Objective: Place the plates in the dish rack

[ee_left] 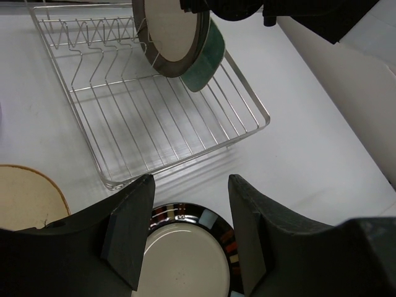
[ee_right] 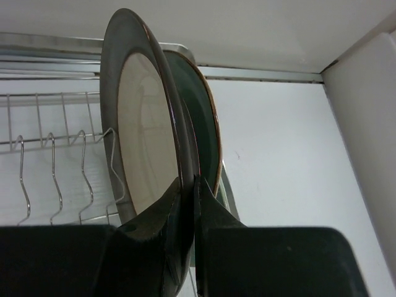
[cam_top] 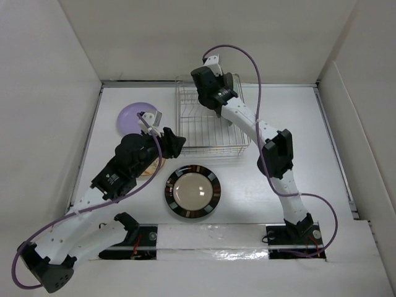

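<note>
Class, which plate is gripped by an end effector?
The grey-brown plate, pinched on edge by the right end effector over the rack; the lavender plate and black-rimmed plate lie flat on the table.

— What does the left arm [cam_top: 117, 173] cover from above?
— Part of the lavender plate [cam_top: 133, 114]; the tan plate [ee_left: 25, 198] runs off the left wrist view's border
— And in the dish rack [ee_left: 142, 111]?
— The grey-brown plate [ee_right: 145, 142] masks most of the green plate [ee_right: 207, 136]

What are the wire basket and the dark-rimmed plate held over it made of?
The dish rack looks like bright metal wire, likely chromed or stainless steel: thin silver rods with sharp glints. The grey-brown plate looks like glazed ceramic: glossy rim reflections, smooth cream centre.
</note>
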You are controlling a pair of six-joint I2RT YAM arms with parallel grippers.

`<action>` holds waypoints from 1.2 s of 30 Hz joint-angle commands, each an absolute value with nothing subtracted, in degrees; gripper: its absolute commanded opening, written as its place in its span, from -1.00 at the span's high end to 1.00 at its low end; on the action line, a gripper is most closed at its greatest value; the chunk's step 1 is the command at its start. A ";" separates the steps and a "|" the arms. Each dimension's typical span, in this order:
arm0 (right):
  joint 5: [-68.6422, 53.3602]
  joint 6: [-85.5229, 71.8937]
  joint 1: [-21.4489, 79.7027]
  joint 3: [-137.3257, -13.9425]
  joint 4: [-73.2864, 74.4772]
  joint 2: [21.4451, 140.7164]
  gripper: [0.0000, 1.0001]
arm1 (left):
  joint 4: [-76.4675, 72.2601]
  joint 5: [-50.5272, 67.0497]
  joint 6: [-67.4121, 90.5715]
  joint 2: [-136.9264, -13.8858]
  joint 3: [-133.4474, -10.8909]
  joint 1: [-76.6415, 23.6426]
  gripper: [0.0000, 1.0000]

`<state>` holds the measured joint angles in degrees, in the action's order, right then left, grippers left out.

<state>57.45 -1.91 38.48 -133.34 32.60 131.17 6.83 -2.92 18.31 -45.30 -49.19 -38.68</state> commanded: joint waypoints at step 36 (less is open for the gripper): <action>25.06 -21.66 43.31 -70.18 9.42 73.77 1.00 | 5.27 -4.13 18.11 -46.32 -48.96 -39.02 0.24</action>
<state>31.29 -13.96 37.41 -81.30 14.63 81.19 6.90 -3.46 18.33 -47.81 -49.19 -38.68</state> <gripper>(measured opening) 0.029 0.400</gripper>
